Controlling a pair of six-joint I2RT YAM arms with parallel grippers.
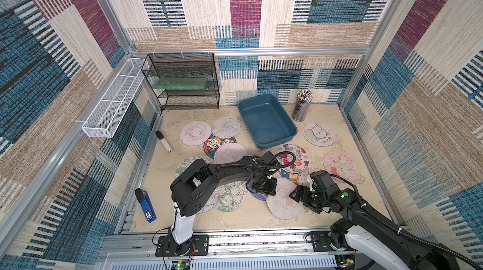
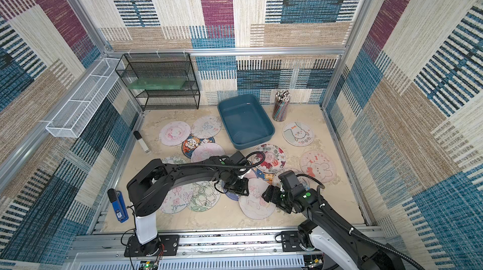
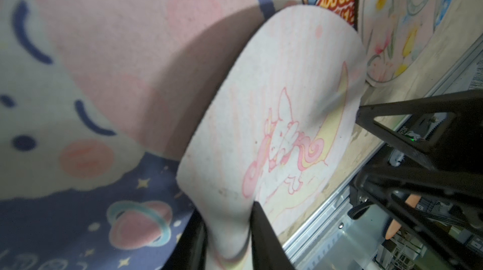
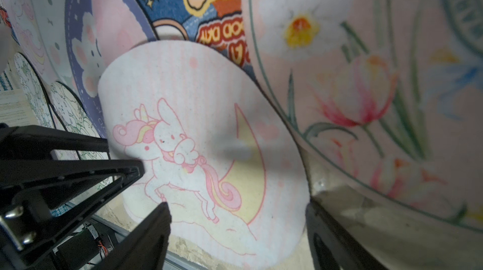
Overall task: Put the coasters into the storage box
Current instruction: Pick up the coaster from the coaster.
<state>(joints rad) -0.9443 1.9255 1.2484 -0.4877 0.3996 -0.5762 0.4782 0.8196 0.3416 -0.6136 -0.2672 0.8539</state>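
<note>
Left gripper (image 3: 227, 220) pinches the pale round unicorn coaster (image 3: 274, 125); next I should lift it to the teal plastic box (image 1: 265, 121) beyond.

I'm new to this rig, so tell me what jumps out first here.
Round coasters lie scattered and overlapping across the table, while the teal storage box at the back stands empty. Near the front, the left gripper pinches the edge of the unicorn coaster; the right gripper is open beside it.
</note>
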